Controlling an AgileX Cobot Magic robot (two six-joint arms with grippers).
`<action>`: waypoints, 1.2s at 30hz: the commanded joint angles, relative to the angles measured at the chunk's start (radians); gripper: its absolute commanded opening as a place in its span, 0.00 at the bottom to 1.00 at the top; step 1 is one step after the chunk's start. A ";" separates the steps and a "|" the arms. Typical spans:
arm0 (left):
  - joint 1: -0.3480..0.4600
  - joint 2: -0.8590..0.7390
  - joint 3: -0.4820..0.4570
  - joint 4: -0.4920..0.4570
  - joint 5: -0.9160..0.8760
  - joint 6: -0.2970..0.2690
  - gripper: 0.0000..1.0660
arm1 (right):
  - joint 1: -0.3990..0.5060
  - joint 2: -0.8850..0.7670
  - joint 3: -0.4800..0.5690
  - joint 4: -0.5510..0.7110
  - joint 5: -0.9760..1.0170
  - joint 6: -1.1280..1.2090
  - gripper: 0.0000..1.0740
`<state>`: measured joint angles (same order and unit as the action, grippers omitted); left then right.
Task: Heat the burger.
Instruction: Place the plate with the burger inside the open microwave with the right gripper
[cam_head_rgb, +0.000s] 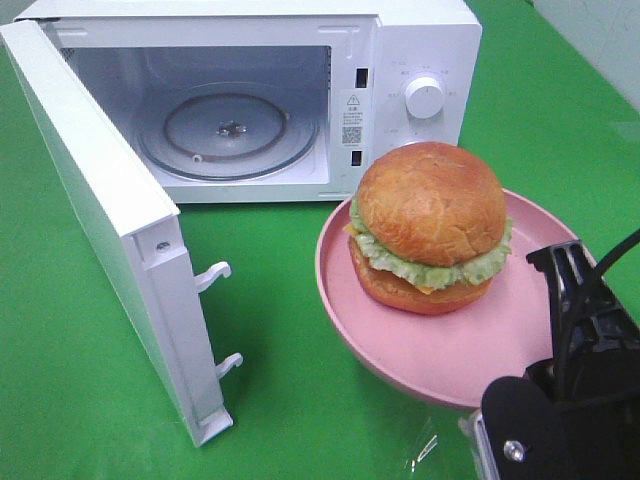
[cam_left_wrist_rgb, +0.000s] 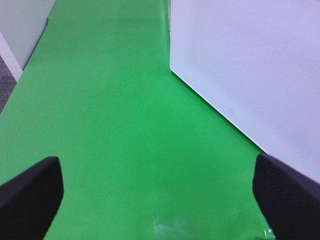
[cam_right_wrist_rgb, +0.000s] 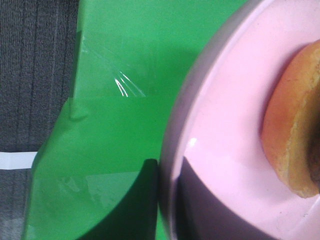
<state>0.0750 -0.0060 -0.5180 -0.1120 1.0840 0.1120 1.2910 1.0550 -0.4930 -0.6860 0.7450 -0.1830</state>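
The burger (cam_head_rgb: 430, 225), with golden-brown buns, green lettuce and a yellow cheese edge, sits on a pink plate (cam_head_rgb: 450, 350) that hangs raised above the green table, in front of the microwave's control panel. My right gripper (cam_head_rgb: 560, 262) is shut on the plate's right rim at the lower right. Its wrist view shows the plate's rim (cam_right_wrist_rgb: 215, 150) and the burger's bun (cam_right_wrist_rgb: 295, 125) close up, with its dark fingertips on the rim at the bottom. My left gripper (cam_left_wrist_rgb: 160, 200) is open over bare green cloth, with nothing between its fingers (cam_left_wrist_rgb: 30, 195).
The white microwave (cam_head_rgb: 420, 60) stands at the back with its door (cam_head_rgb: 110, 230) swung wide open to the left, latch hooks (cam_head_rgb: 215, 275) sticking out. The glass turntable (cam_head_rgb: 228, 130) inside is bare. The door's outer face (cam_left_wrist_rgb: 250, 65) is beside my left gripper.
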 joint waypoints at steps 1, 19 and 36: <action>-0.002 -0.006 0.002 -0.001 -0.014 0.000 0.89 | 0.000 -0.008 -0.001 -0.059 -0.044 -0.078 0.00; -0.002 -0.006 0.002 -0.001 -0.014 0.000 0.89 | -0.074 -0.008 -0.001 0.036 -0.092 -0.324 0.00; -0.002 -0.006 0.002 -0.001 -0.014 0.000 0.89 | -0.459 -0.008 -0.006 0.306 -0.245 -0.961 0.00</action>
<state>0.0750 -0.0060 -0.5180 -0.1120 1.0840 0.1120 0.8410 1.0550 -0.4890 -0.3760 0.5540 -1.1010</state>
